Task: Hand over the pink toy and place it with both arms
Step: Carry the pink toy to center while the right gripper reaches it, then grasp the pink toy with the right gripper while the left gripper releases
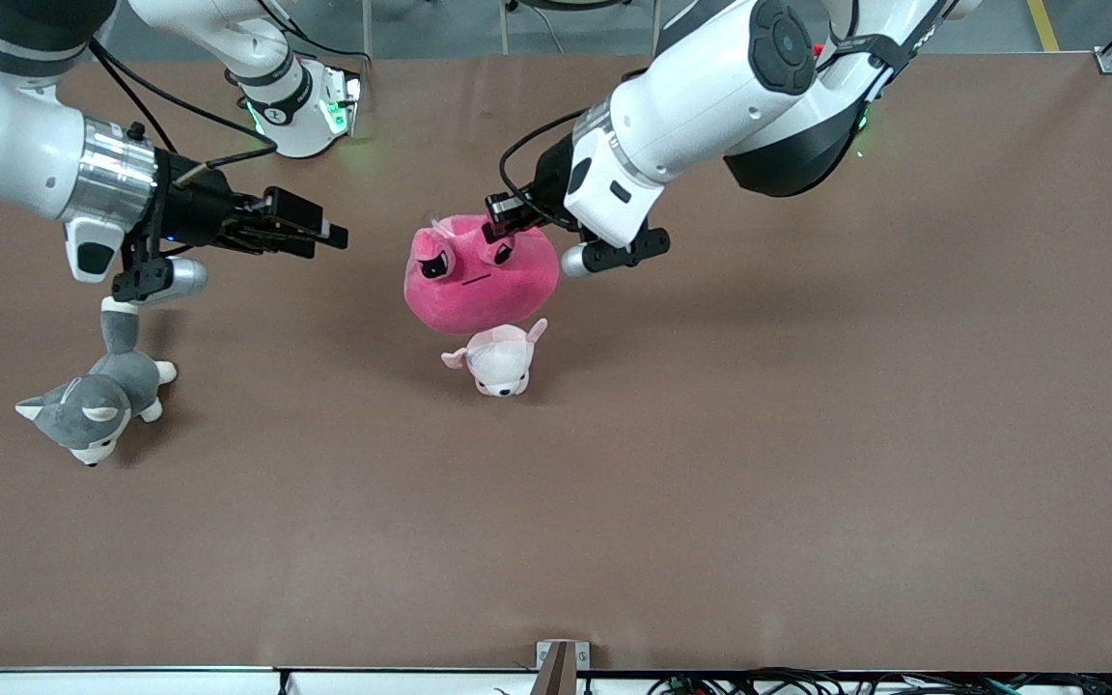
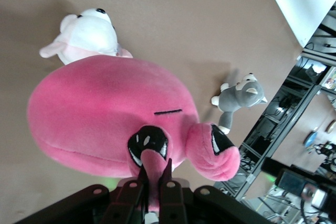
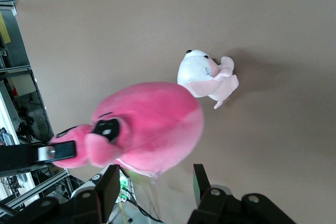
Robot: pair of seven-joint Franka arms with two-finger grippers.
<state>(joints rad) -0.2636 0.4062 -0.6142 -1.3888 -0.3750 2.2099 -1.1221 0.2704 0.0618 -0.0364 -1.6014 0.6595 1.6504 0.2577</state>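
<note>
The pink toy (image 1: 479,280), a round hot-pink plush with angry black eyes, hangs above the middle of the table. My left gripper (image 1: 503,217) is shut on a small pink tuft at the toy's top, pinched between the fingers in the left wrist view (image 2: 154,169). The toy (image 2: 105,114) takes up only part of that view. My right gripper (image 1: 329,235) hovers at the toy's height on the side toward the right arm's end, apart from it. Its jaws stand open with nothing between them (image 3: 157,174), and the toy (image 3: 152,124) is just ahead.
A small pale pink-and-white plush animal (image 1: 498,359) lies on the brown table (image 1: 807,434) just under the hanging toy, a little nearer the front camera. A grey-and-white plush dog (image 1: 97,401) lies toward the right arm's end, below that arm's wrist.
</note>
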